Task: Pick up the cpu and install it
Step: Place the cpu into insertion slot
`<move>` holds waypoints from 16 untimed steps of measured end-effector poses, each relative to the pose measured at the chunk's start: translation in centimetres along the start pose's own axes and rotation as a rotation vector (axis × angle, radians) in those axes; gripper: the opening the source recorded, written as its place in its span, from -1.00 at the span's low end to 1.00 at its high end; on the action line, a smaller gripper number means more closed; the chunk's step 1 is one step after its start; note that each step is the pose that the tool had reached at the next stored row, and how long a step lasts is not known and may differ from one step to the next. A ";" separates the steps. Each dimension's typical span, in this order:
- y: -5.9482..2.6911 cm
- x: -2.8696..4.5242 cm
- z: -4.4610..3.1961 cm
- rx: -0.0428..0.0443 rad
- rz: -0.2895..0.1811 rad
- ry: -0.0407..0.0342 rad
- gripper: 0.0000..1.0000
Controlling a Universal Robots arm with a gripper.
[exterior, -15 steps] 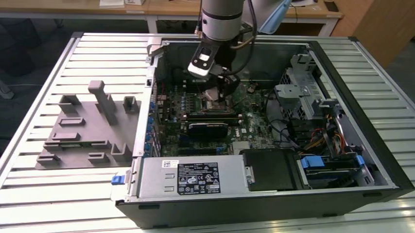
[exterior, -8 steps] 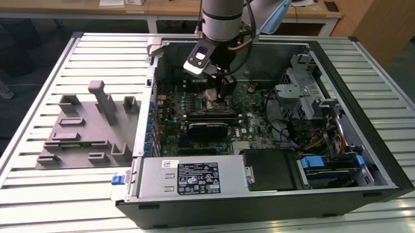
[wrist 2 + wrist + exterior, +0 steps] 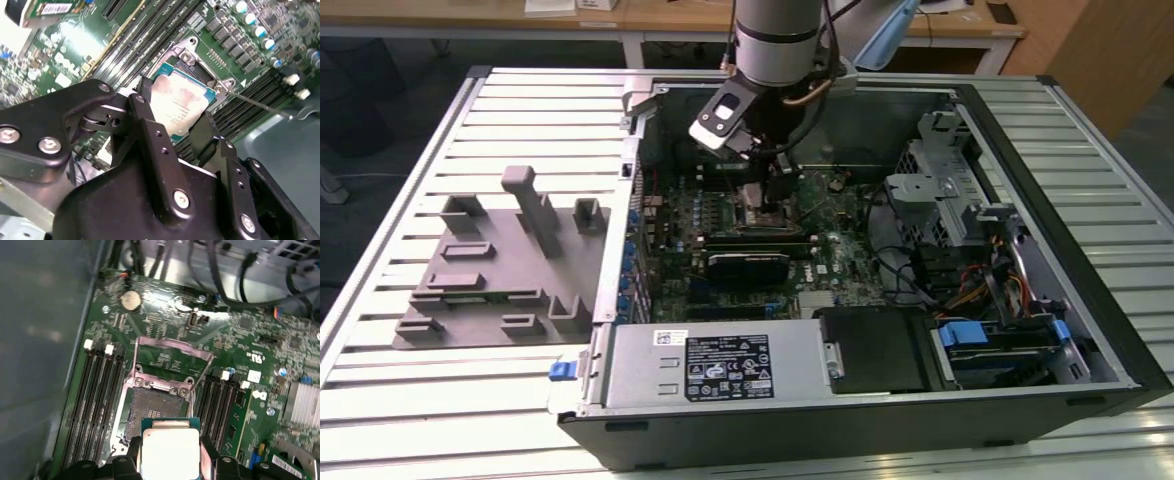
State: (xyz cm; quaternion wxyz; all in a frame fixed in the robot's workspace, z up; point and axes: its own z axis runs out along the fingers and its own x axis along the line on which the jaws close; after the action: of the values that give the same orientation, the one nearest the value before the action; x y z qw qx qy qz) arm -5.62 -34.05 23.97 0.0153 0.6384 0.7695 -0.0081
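The cpu point(image 3: 182, 102) is showing a shiny silver-grey metal top between the gripper's point(image 3: 174, 109) smooth matt-black fingers point(image 3: 150, 125), the green motherboard point(image 3: 165, 335) is glinting glossily, and a matt grey holder point(image 3: 494, 270) is lying at the case's point(image 3: 854, 440) nine o'clock.

The arm point(image 3: 777, 40) is a silver-grey tube with a darker band. A small white-and-black box point(image 3: 720, 118) and a brownish cable point(image 3: 811, 93) sit at its wrist. The gripper point(image 3: 175, 112) is matte black, with flat fingers point(image 3: 155, 142) drilled with small holes and bright silver screws point(image 3: 49, 145) at the joints.
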 end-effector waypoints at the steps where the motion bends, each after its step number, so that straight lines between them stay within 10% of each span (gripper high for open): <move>1: 0.00 0.00 0.02 0.0006 0.018 -0.0001 0.08; 12: 0.00 0.01 0.22 0.0066 0.202 -0.0016 0.08; 16: 0.00 0.01 0.36 -0.0086 0.210 -0.0029 0.08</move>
State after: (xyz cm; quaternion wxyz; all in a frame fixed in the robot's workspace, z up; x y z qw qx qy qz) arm -5.62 -34.05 23.61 0.0199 0.7153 0.6985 -0.0041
